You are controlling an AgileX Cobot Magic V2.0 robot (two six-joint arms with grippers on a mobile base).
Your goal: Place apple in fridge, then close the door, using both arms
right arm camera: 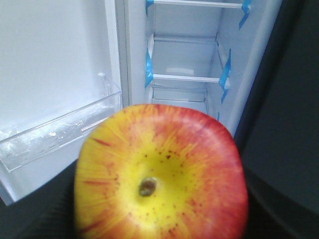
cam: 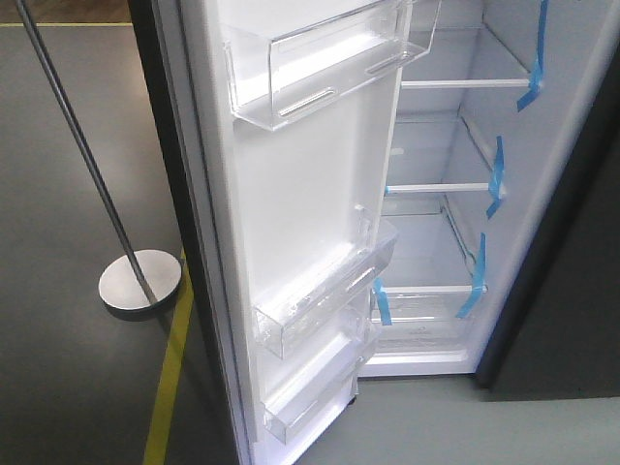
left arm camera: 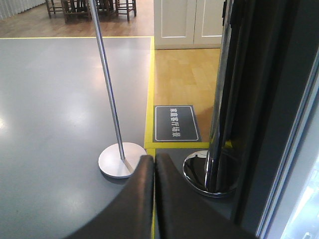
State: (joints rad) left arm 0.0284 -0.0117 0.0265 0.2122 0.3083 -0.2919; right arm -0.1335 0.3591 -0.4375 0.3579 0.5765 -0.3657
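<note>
Dark floor sign [left arm camera: 177, 123] by yellow line [left arm camera: 150, 89], white Chinese characters set sideways, apparently 家庭客厅场景

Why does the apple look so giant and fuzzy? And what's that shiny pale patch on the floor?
Right wrist view: the apple is very close to the camera, so it fills the frame and looks soft. Left wrist view: the pale patch on the grey floor is glare, and the chrome pole base mirrors things. Front view: the white door lining looks washed out.

Door [cam: 300, 184] open leftward, clear bins [cam: 320, 302] on lining; fridge [cam: 528, 203] shelves [cam: 441, 188] carry blue tape [cam: 497, 179].
</note>
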